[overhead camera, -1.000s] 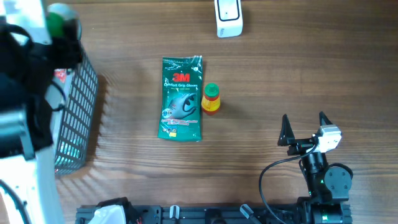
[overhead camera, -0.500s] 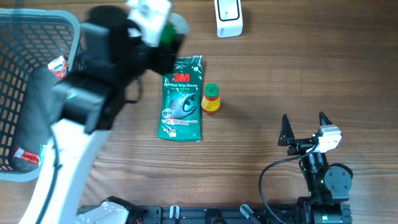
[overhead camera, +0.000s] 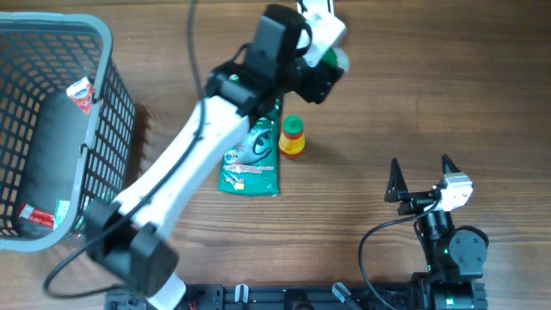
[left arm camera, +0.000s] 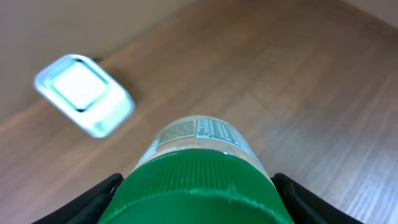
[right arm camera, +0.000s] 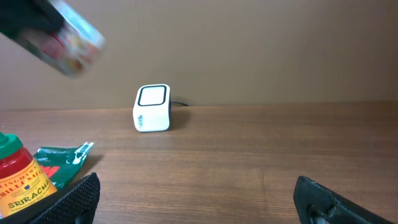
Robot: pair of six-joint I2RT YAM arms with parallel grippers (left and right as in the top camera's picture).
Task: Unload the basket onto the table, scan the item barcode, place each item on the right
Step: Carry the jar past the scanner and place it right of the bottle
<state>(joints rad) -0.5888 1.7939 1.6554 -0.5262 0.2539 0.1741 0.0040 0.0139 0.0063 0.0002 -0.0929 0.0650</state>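
Left pincer (left arm camera: 199, 200) grips one green-capped jar (left arm camera: 199, 140) near one scanner (left arm camera: 84, 102)

Left hand (overhead camera: 327, 56) clamped, right hand (overhead camera: 421, 165) agape.

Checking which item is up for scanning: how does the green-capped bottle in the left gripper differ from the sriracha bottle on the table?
The green-capped bottle is held off the table, tilted, in the left gripper; the sriracha bottle stands upright on it beside the glove pack. The held bottle's body looks pale; the sriracha bottle's is red. Both have green caps.
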